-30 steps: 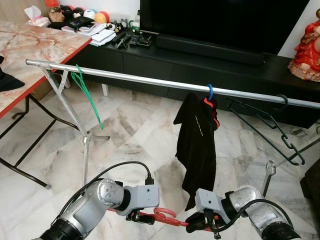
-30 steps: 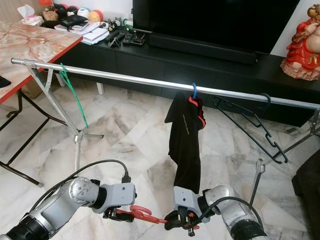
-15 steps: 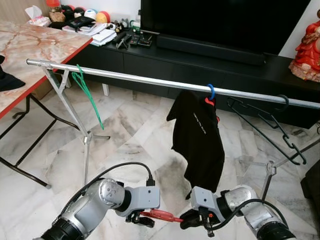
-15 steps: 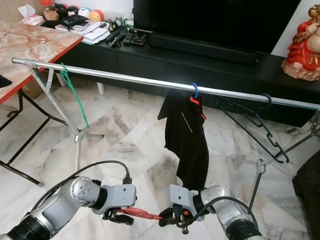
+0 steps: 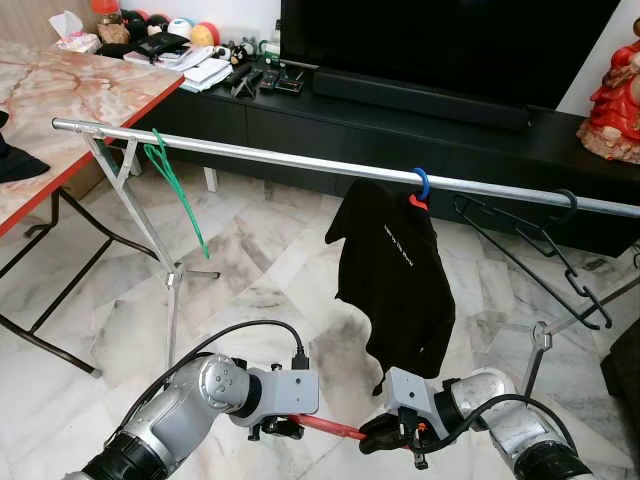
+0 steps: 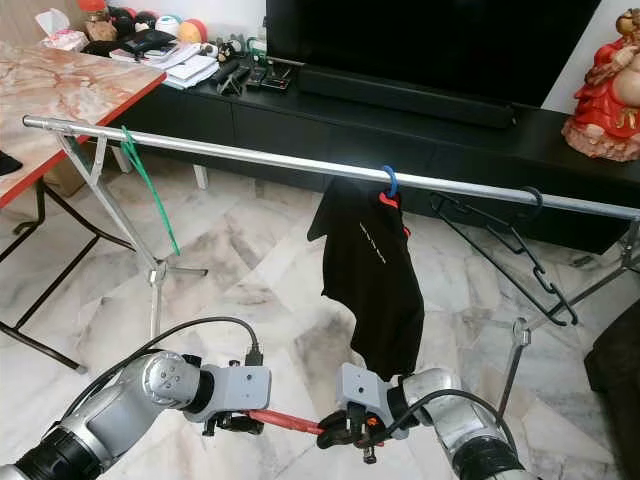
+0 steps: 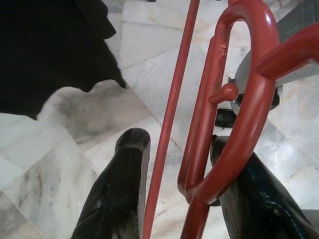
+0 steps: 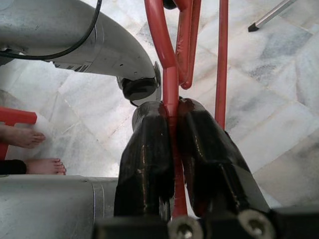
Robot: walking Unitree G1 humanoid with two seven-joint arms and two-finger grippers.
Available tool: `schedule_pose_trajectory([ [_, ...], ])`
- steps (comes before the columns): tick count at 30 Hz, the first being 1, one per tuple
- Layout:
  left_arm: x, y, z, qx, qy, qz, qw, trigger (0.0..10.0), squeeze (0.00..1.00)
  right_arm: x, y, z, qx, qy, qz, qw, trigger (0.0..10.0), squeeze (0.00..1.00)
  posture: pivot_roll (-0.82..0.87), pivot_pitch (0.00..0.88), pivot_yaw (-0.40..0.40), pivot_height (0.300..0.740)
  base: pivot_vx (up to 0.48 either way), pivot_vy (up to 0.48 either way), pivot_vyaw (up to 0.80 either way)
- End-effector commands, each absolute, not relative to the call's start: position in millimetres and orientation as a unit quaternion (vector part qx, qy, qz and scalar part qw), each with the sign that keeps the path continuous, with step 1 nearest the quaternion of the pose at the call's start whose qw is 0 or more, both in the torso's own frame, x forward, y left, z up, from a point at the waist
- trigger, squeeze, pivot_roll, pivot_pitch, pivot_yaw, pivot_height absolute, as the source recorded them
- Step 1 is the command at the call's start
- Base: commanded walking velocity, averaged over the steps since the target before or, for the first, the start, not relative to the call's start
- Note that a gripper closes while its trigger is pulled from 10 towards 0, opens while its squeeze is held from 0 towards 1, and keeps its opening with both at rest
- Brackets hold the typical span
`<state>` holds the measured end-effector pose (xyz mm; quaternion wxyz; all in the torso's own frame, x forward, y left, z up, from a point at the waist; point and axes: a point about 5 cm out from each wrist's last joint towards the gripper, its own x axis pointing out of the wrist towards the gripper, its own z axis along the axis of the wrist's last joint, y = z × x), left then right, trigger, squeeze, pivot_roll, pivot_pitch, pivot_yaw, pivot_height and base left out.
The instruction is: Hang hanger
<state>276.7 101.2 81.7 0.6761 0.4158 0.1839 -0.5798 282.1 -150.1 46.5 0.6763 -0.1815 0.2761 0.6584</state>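
Note:
A red hanger (image 5: 330,428) is held low over the marble floor between my two grippers. My right gripper (image 5: 385,437) is shut on one of its arms, seen close in the right wrist view (image 8: 172,149). My left gripper (image 5: 275,430) sits at the other end. In the left wrist view its fingers (image 7: 124,184) stand apart, with the hanger's hook (image 7: 249,89) and bar between them. The silver rail (image 5: 280,157) runs across above and beyond both grippers.
On the rail hang a green hanger (image 5: 175,185), a black shirt (image 5: 395,275) and black hangers (image 5: 530,245). A marble-topped table (image 5: 80,90) stands at the left and a low black TV unit (image 5: 400,130) behind. A person's bare feet (image 8: 20,137) show near me.
The red hanger has turned from lying flat to edge-on between the grippers. The right gripper has shifted slightly left. The black shirt has swung and spread on the rail.

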Motion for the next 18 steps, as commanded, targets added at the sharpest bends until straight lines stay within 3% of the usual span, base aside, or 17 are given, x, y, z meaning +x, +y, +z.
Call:
schedule_pose_trajectory([
  [1,277.7,99.7,81.7,0.421,0.178,-0.577,0.677,0.0,0.00,284.1,-150.4,51.8,-0.177,0.266,0.662,0.678,10.0,0.00,-0.02,0.137,-0.111,0.740,0.000,0.000,0.00],
  [18,284.9,100.9,86.4,0.412,0.155,-0.560,0.702,0.0,0.00,280.2,-153.4,46.9,-0.165,0.281,0.660,0.677,10.0,0.00,-0.01,0.139,-0.112,0.740,0.000,0.000,0.00],
])
